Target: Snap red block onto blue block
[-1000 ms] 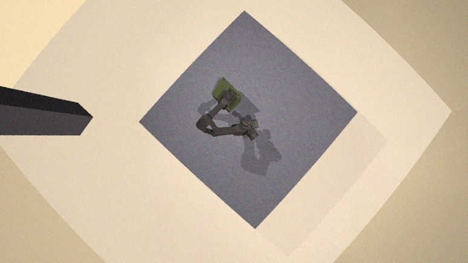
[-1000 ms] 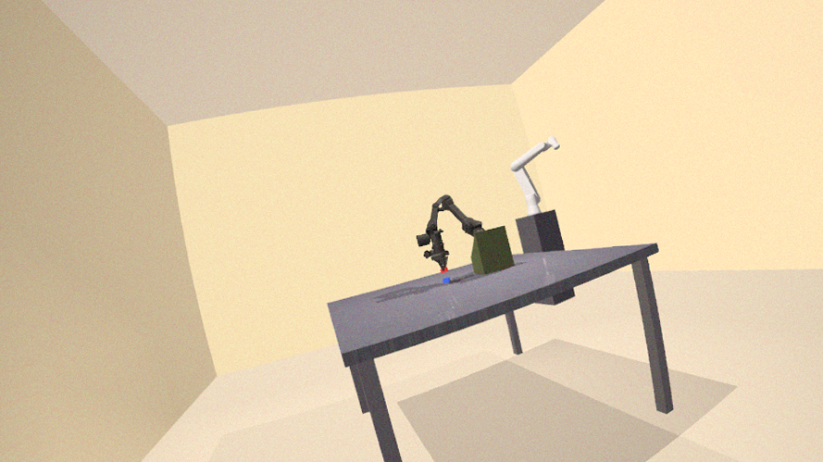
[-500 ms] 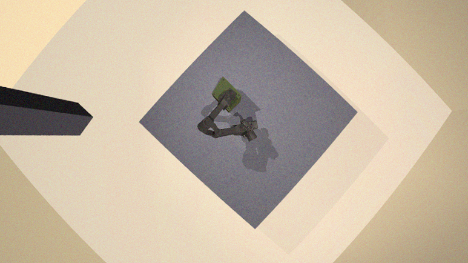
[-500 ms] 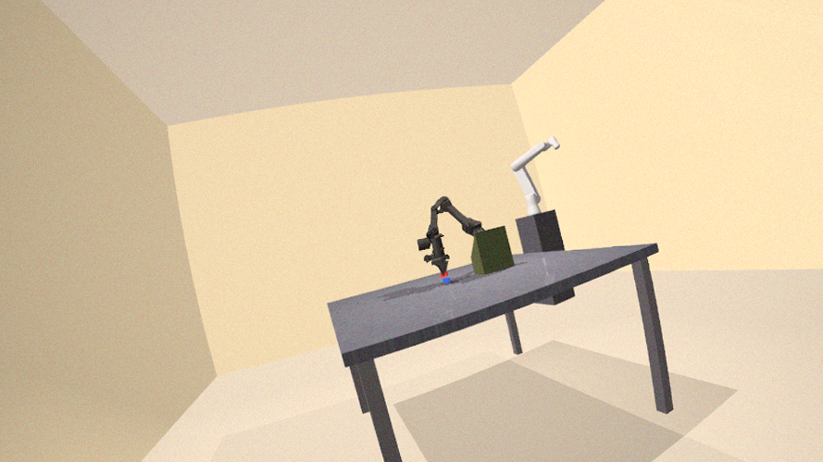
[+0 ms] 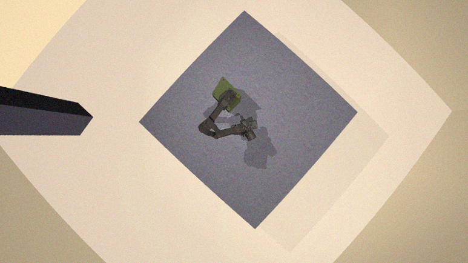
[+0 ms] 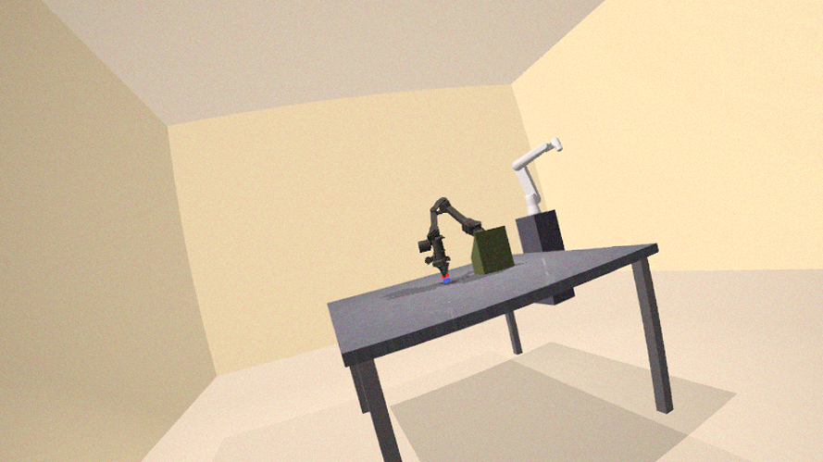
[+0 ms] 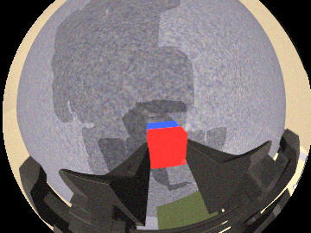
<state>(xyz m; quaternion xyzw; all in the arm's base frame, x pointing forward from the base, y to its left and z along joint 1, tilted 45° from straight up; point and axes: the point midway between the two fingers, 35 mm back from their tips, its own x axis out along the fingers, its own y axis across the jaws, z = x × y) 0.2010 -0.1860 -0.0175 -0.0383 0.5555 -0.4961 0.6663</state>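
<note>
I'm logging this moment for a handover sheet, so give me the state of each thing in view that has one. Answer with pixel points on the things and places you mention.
Claw point(image 6: 445, 273) point(image 7: 166, 144): shut on the red block
Red block point(image 7: 168, 147) point(image 6: 447, 276): gripped, directly above the blue block; clicked in or not, cannot tell
Blue block point(image 6: 446, 280) point(image 7: 162, 125): on the table

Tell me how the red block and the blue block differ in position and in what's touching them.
The red block is held between the gripper's fingers, while the blue block is outside them. The red block is above; the blue block is below it, down at the table. Both are plainly colored.
</note>
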